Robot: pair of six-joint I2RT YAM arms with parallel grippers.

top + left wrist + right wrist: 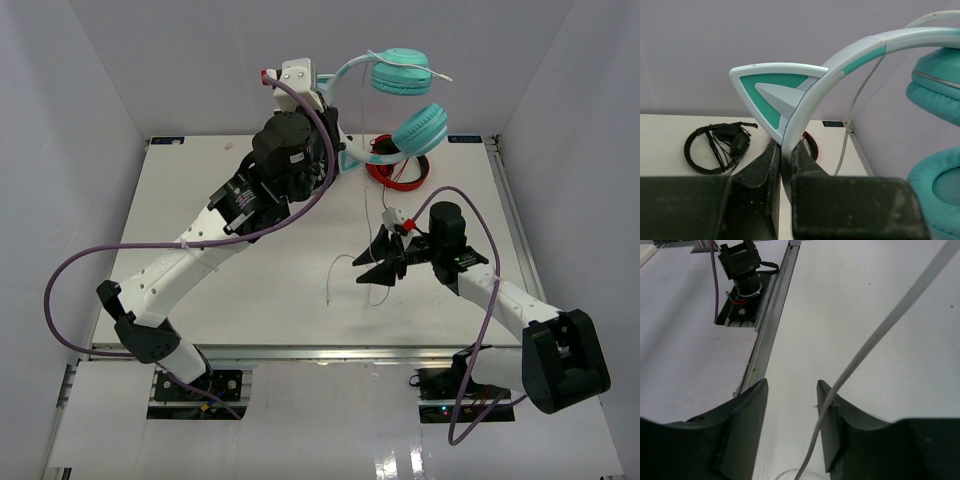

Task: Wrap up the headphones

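Headphones (402, 73) in teal with a pale headband are lifted clear of the worktop (250, 300), above its far edge. The two round ear cups stand one above the other in the top view. The left gripper (786, 147) has its jaws closed tight on the headband just below one of the small cat-ear points. In the left wrist view the pale band rises out of the narrow slot between the two dark fingers (765, 165), with the teal-filled ear point right above them. From the cups a long thin white cable (367, 215) drops to the middle of the worktop, and its loose end curls on the surface towards the near side. The right gripper (372, 262) sits low over the middle of the worktop with its jaws parted and nothing clamped. In the right wrist view the cable (875, 337) runs slantwise through the gap and lies against the inner edge of one finger (832, 415), clear of the other. A pair of red headphones (395, 176) lies on the worktop at its far edge, under the raised teal pair. In the left wrist view a pair of black headphones (717, 147) with a tangled dark cord also rests flat on the worktop.
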